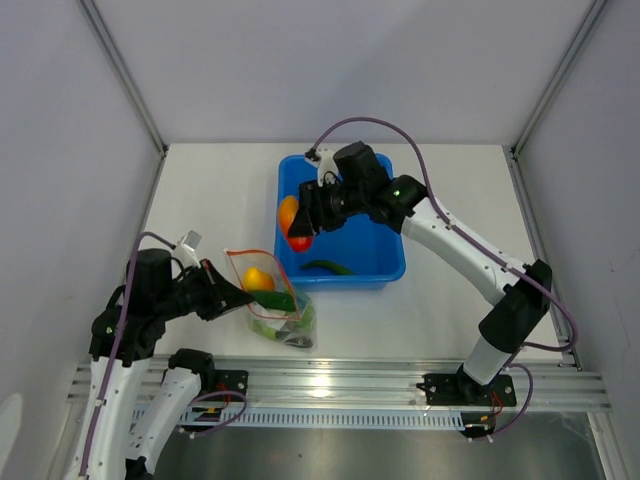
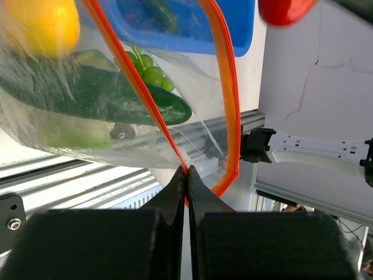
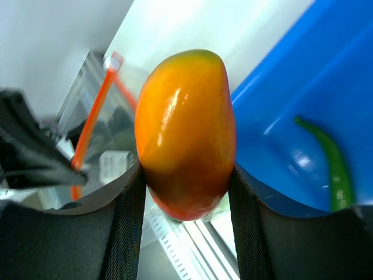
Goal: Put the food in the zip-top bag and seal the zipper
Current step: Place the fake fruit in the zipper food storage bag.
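Your right gripper (image 1: 300,228) was clamped on an orange-red toy fruit (image 1: 294,222). Its fingers (image 3: 125,233) pressed against either side, and in the wrist view the fruit filled the gap between them, yellow-orange at the top and red at the bottom. From above, you held it at the left wall of the blue bin (image 1: 385,268), on the side nearest the bag. Whether it hung above the rim or just inside it, I could not tell from that angle. On the bin floor lay a thin green chili (image 1: 327,266), near the front wall. Your left gripper (image 2: 186,178) was pinched tight on the zipper (image 2: 143,96), its two tips meeting on the orange-red strip at one corner of the mouth. The strip ran away from them in two separate lines, so the mouth stood open. The zip-top bag (image 1: 285,318) sat on the white table (image 1: 215,190) just in front of the bin's left front corner, between the bin and the metal rail (image 1: 400,378) at the near edge. Inside it you could see a yellow-orange piece (image 1: 258,279) near the mouth and a dark green cucumber (image 1: 279,300) beneath it. The left wrist view also showed a small bunch of green grapes (image 2: 148,71) against the cucumber.
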`<state>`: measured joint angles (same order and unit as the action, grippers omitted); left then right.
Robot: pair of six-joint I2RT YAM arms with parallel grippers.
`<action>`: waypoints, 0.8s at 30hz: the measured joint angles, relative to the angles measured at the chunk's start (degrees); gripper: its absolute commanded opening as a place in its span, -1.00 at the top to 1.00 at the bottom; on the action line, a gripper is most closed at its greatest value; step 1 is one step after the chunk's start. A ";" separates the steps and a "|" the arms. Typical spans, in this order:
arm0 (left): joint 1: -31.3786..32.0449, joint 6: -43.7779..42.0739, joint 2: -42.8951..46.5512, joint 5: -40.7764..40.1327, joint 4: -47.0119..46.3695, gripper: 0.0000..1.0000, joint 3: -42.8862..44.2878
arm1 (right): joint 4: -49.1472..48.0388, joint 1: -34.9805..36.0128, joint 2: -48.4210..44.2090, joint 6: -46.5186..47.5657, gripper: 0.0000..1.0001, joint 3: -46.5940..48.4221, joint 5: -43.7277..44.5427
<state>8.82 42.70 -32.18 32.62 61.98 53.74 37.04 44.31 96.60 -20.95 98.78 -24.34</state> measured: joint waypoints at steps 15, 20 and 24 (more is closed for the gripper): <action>0.00 0.90 0.42 -0.50 0.28 0.99 -0.48 | 6.47 12.04 0.57 5.22 1.00 9.25 -0.55; 0.00 1.03 0.87 -0.74 0.31 0.99 -0.48 | 8.96 13.44 2.29 6.51 0.96 10.36 -0.52; 0.00 1.42 1.14 -0.94 0.33 0.99 -0.48 | 12.31 15.91 6.03 7.69 0.88 12.22 0.15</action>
<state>8.82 44.12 -31.05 31.68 62.30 53.25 49.34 60.23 102.63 -13.26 111.00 -24.18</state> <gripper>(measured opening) 0.005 0.544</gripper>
